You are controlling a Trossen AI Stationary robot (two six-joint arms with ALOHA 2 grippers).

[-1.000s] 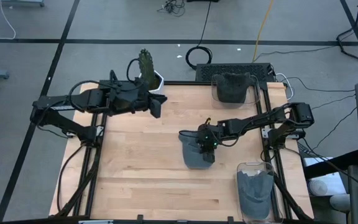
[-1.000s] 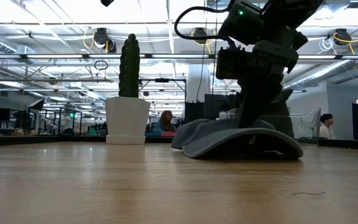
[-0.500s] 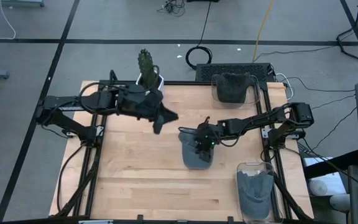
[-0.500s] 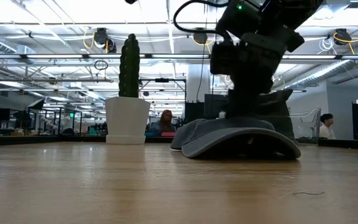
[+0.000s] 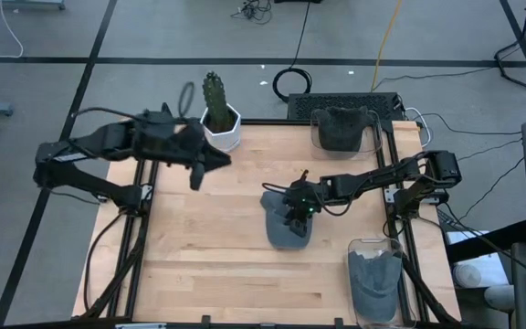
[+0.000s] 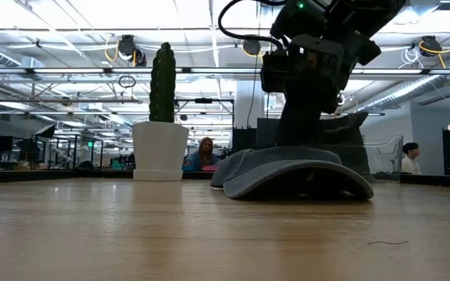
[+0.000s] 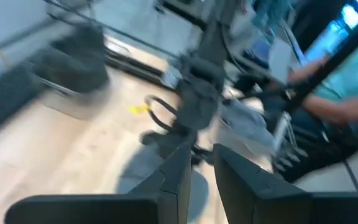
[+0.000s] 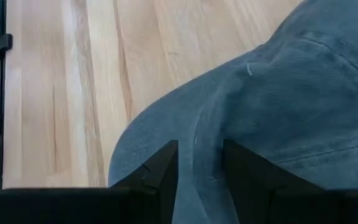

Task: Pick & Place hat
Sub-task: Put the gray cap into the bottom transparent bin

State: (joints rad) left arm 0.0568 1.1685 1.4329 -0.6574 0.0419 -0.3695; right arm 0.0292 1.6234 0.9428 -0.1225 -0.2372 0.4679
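A grey-blue hat (image 5: pixel 286 228) lies on the wooden table right of the middle, resting on its brim and lower edge (image 6: pixel 295 183). My right gripper (image 5: pixel 293 208) stands on the hat's crown, closing on a ridge of its cloth (image 8: pixel 291 93). My left gripper (image 5: pixel 197 174) hangs in the air over the table's far left part, near the cactus pot. Its fingers (image 7: pixel 202 155) stand a little apart with nothing between them. My right gripper is closing on a raised fold of the hat's crown (image 8: pixel 199 146) between its two fingers (image 8: pixel 163 168). The fingers come slanting down from the table's right side. The hat stays down on the table, its brim and lower edge on the wood.
A cactus in a white pot (image 5: pixel 217 117) stands at the far left edge. A clear bin with a dark hat (image 5: pixel 341 128) sits at the far right, and another bin with a grey hat (image 5: pixel 373 283) at the near right. People sit in the room behind (image 6: pixel 206 152).
My left gripper swung out toward the hat, then drew back toward the table's left edge and rolled. My right gripper has turned a little on the spot over the hat, and the hat has settled slightly while staying on the table.
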